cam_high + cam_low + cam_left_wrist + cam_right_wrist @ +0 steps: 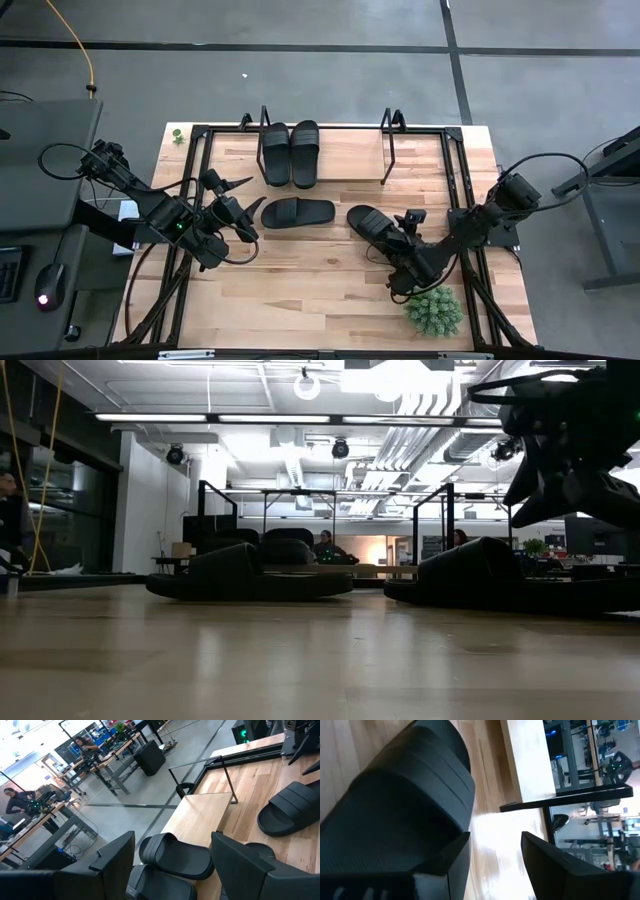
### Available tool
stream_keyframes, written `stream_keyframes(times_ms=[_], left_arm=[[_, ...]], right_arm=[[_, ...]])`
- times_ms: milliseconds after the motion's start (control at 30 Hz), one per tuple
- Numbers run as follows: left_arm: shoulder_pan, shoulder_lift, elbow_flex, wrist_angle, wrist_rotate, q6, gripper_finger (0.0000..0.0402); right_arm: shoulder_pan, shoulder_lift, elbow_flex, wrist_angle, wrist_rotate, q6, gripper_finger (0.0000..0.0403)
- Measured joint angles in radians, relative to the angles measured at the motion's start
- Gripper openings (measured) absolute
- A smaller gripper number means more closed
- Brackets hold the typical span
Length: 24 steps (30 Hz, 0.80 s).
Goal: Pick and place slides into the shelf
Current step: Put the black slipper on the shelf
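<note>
Two black slides [290,153] lie side by side on the shelf's light board [350,160] at the far side of the table. A third slide [298,212] lies flat mid-table, and a fourth [368,220] lies to its right. My right gripper [495,865] is open at the fourth slide's near right end [405,805]; one finger is beside the slide, and bare table shows between the fingers. My left gripper [248,195] hangs open above the table, left of the third slide and touching nothing. In the left wrist view its fingers frame the two shelved slides [175,857]. My right gripper slants down at the fourth slide from the table's near right. One finger [452,862] stands close against the slide's side edge [462,827]; I cannot tell whether it touches. The slide lies flat on the table.
A small green plant [435,310] stands at the near right, close behind my right arm. Black tube uprights [390,150] frame the shelf, with bare board to the right of the two slides. People sit at desks in the room beyond.
</note>
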Motion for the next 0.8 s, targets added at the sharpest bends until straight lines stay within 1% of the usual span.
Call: stream_keyframes(times_ms=[200,433,567,700,800], left_arm=[[0.000,0.000,0.000,0.000,-0.003,0.002,0.0246],[0.000,0.000,0.000,0.000,-0.003,0.002,0.0246],[0.000,0.000,0.000,0.000,-0.003,0.002,0.0246],[0.000,0.000,0.000,0.000,-0.003,0.002,0.0246],[0.000,0.000,0.000,0.000,-0.003,0.002,0.0246]], right_arm=[[0.000,0.000,-0.010,0.040,-0.006,0.014,0.0165],[-0.001,0.000,-0.010,0.159,-0.034,-0.077,0.0165],[-0.013,0.000,-0.010,0.175,-0.037,-0.085,0.0165],[-0.039,0.000,-0.010,0.180,-0.063,-0.086,0.0165],[-0.057,0.002,-0.010,0.202,-0.081,-0.118,0.0165]])
